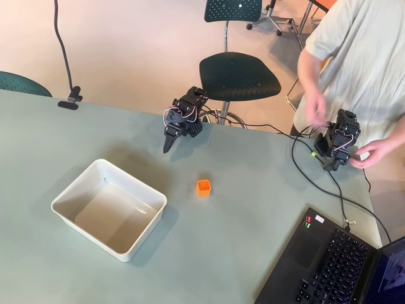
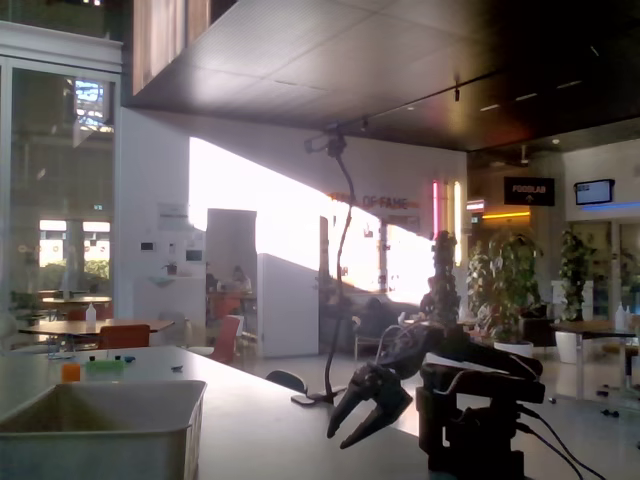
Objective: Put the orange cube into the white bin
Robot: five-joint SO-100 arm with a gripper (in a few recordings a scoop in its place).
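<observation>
In the overhead view the small orange cube sits on the grey-green table, right of the white bin. The bin is shallow, rectangular and holds nothing. The black arm is folded at the table's far edge, its gripper pointing down at the table with its fingers slightly apart, part open and holding nothing. It hangs a fair way behind and left of the cube. In the fixed view the gripper droops low over the table, right of the bin's rim.
An open laptop lies at the front right corner, with cables running across the table's right side. A person stands at the far right. A lamp clamp grips the far left edge. A chair stands behind the arm.
</observation>
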